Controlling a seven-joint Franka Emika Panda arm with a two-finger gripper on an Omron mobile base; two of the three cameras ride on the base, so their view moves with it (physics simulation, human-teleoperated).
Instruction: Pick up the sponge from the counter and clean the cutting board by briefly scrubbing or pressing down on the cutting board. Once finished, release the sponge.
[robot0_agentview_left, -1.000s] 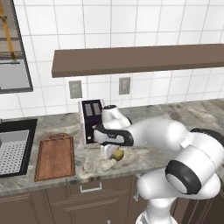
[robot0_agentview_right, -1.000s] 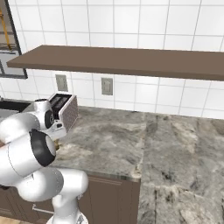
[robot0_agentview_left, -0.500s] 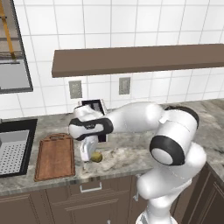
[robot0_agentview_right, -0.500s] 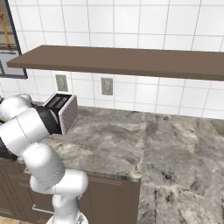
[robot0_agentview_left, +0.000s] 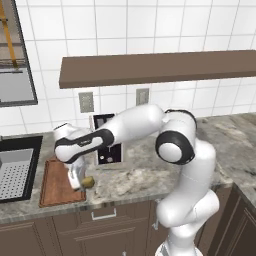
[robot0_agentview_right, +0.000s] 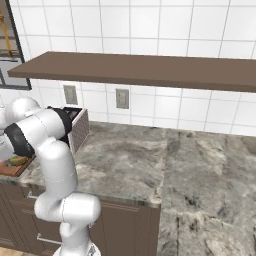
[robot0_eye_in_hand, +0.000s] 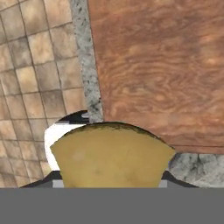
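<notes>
Counter: gripper apparently clenching sponge at cutting board corner.

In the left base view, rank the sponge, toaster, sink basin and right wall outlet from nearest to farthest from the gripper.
1. Sponge, held in the gripper at the cutting board's right edge.
2. Toaster, just right and behind.
3. Sink basin, to the left.
4. Right wall outlet, up on the tiles.

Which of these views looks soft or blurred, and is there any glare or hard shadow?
Hand view: the sponge fills the foreground, soft-edged; the cutting board grain looks smeared. Left base view: even light, no glare, only faint shade under the wall shelf. Right base view: likewise flat and fairly sharp.
</notes>
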